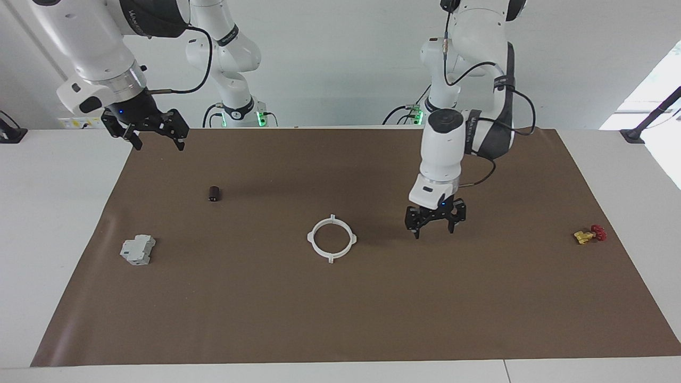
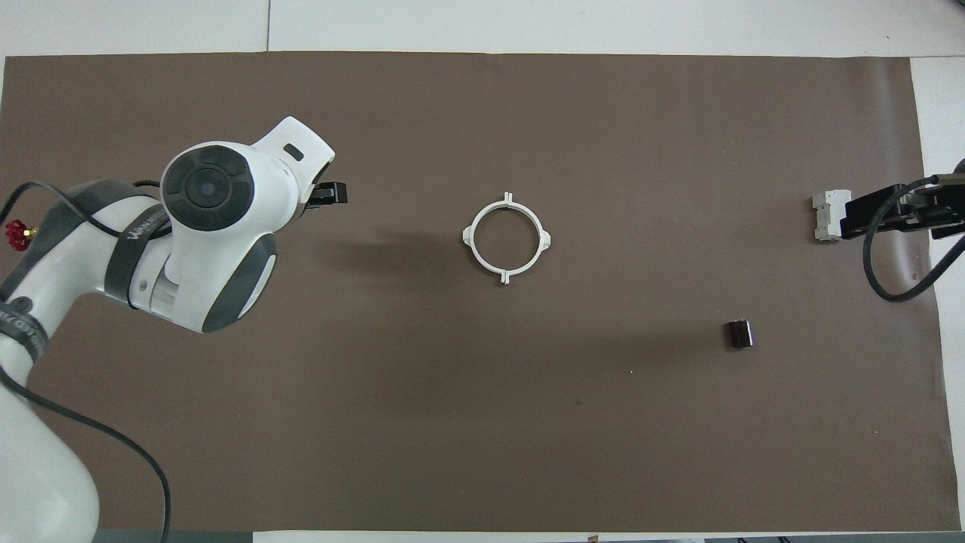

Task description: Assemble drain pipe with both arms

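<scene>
Reading the facing view from left to right: the right gripper point(image 1: 154, 139) hangs high over the corner of the brown mat point(image 1: 340, 319) at about ten o'clock from the ring, fingers spread and holding nothing; that arm waits. Below it a small dark cylinder point(image 1: 214, 193) sits on the mat at ten o'clock from the ring, and a grey blocky part point(image 1: 138, 250) lies at nine o'clock, toward the right arm's end of the desk point(image 1: 53, 223).

The drain pipe point(image 1: 331, 239) lies flat in the middle of the mat as one closed white ring, its small tabs sticking out around the rim, with nothing touching it. To my eye the two halves look joined, so the assembly seems done or nearly so.

At three o'clock from the ring the left gripper point(image 1: 435, 230) points straight down, well above the mat, released and empty, well apart from the ring. Its forearm stands nearly upright, elbow folded back toward its base. A small brass valve with a red handle point(image 1: 588, 234) lies farther along at three o'clock.

The risk I see: if the tabs have only met and not clicked, any nudge from a returning gripper could spring the halves apart or slide the light ring across the mat. The left arm's dangling cable could also brush it on a low sweep.
</scene>
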Controlling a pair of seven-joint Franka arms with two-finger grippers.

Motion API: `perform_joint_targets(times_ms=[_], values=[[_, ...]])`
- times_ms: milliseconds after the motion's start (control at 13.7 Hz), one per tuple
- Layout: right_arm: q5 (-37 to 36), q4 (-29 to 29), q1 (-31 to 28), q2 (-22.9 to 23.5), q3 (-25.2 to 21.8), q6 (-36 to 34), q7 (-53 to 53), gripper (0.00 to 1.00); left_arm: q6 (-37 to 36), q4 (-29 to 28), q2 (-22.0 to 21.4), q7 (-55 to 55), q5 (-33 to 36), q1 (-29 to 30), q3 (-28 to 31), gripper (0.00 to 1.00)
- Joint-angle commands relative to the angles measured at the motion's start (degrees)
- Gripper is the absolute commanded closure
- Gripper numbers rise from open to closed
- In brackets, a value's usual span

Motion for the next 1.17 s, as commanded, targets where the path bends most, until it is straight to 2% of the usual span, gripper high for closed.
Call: perform_joint_targets(times_ms=[0, 219, 292, 658, 1023, 1096], values=[[0.66, 0.24, -0.51, 0.00, 0.26, -0.06, -1.11, 0.00, -4.96, -2.67, -5.80, 8.91, -3.31, 4.44, -0.46, 0.00], [0.74, 0.16, -0.60, 0.00, 0.17, -0.24, -1.11, 0.00, -8.82, -1.18, -9.23, 18.06, -13.41, 10.67, -0.20, 0.00], [1.88, 0.24, -0.69, 0.00, 0.17, -0.24, -1.02, 0.00, -11.53, -0.05, -10.19, 20.61, -14.39, 12.00, -0.11, 0.00], [2.68, 0.25, -1.04, 0.00, -0.01, -0.15, -1.28, 0.00, -23.84, 10.67, -9.94, 28.01, -15.02, 16.92, 0.24, 0.00], [2.42, 0.25, -1.13, -0.09, -0.01, -0.15, -1.28, 0.00, -36.67, 23.41, -7.14, 28.37, -17.74, 19.04, 0.24, 0.00], [2.42, 0.25, -1.13, -0.09, -0.01, -0.15, -1.28, 0.00, -38.26, 23.95, -7.30, 28.46, -18.09, 18.95, 0.24, 0.00]])
